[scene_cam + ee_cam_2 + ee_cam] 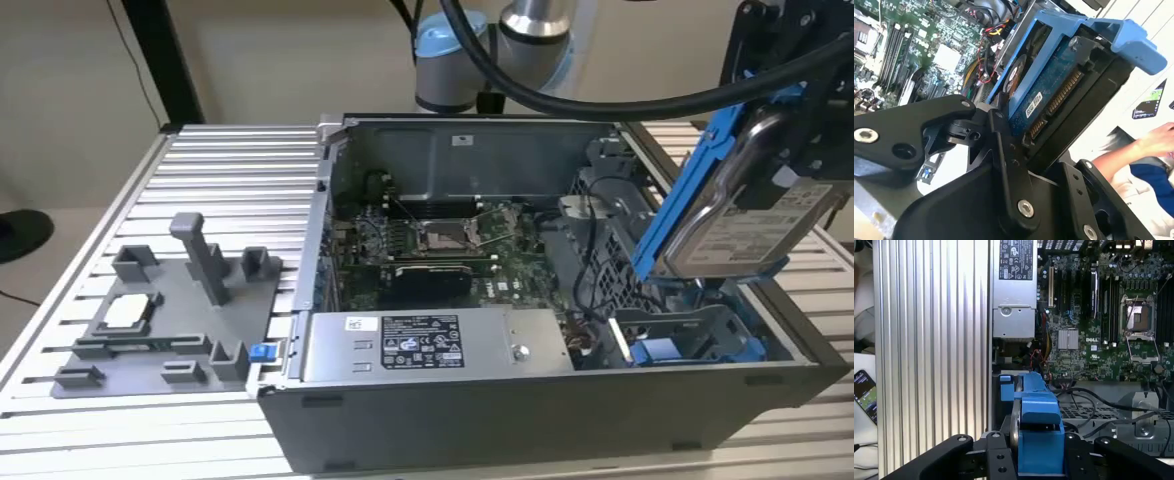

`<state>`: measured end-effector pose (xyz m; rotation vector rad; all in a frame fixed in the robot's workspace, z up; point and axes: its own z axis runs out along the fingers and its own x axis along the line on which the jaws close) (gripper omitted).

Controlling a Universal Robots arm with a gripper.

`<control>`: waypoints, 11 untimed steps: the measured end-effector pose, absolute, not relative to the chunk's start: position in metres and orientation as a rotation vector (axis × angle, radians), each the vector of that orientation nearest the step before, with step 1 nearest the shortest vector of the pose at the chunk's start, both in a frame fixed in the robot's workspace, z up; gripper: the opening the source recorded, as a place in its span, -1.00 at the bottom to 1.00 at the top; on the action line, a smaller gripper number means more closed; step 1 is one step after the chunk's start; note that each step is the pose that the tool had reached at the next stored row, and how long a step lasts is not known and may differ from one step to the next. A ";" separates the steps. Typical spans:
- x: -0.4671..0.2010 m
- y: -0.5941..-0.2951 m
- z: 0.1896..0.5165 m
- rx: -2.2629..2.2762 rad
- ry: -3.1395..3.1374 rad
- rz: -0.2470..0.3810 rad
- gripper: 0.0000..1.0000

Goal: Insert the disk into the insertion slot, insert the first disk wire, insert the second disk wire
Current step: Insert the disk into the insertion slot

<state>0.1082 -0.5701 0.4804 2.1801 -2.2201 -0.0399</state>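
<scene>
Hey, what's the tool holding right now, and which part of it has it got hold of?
The tool grips the disk at its raised end, across the blue carrier.

End effector cut off by edge, disk label blurred, person's arm cropped

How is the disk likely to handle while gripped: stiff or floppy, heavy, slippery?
Probably rigid: the disk is a metal slab in a blue plastic carrier, held tilted without sagging. It is likely heavy for its size, being metal. The fingers clamp the disk's broad flat faces, so it may slip if jolted.
</scene>
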 end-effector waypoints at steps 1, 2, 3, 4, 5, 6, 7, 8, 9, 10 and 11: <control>0.108 -0.570 0.480 2.180 -2.220 -0.040 -1.00; 0.108 -0.570 0.479 2.180 -2.220 -0.039 -1.00; 0.108 -0.571 0.478 2.180 -2.220 -0.039 -1.00; 0.108 -0.571 0.477 2.180 -2.221 -0.040 -1.00; 0.108 -0.571 0.476 2.180 -2.221 -0.040 -1.00; 0.109 -0.572 0.475 2.181 -2.221 -0.040 -1.00; 0.109 -0.573 0.474 2.181 -2.221 -0.040 -1.00; 0.110 -0.573 0.473 2.181 -2.221 -0.041 -1.00; 0.111 -0.574 0.472 2.181 -2.221 -0.041 -1.00; 0.112 -0.575 0.470 2.181 -2.221 -0.042 -1.00; 0.113 -0.576 0.469 2.181 -2.221 -0.042 -1.00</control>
